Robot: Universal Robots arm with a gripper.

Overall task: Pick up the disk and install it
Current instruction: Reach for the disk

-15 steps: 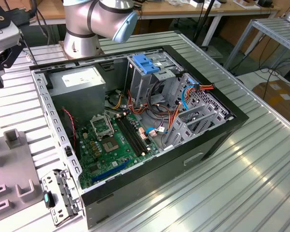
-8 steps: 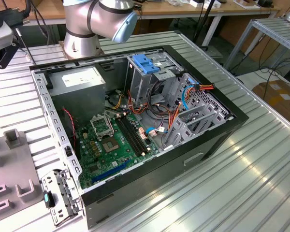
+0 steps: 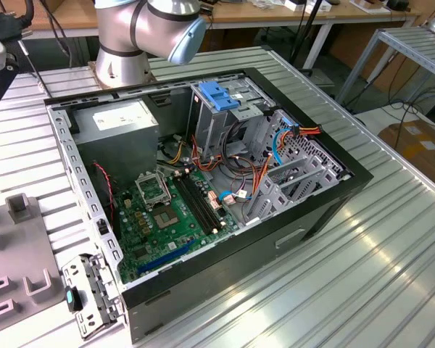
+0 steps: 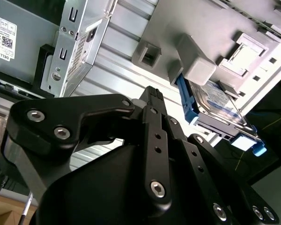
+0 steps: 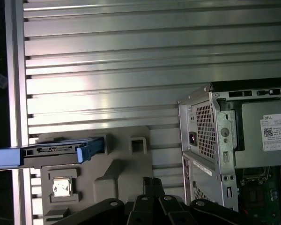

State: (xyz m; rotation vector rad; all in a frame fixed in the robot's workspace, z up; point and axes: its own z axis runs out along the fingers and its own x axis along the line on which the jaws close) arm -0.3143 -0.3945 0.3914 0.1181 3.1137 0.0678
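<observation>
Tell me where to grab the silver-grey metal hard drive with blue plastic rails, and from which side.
Probably pinch the silver-grey metal hard drive across its two broad faces, midway between the blue plastic rails, coming straight down from above. It stands on edge in the grey plastic holder, so its thin top edge is exposed.

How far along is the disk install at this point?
Nothing looks done yet. The disk lies in its grey holder beside the open computer case, not lifted. The hand is apart from the disk and not holding it. Both the pickup and the install are left to do.
</observation>
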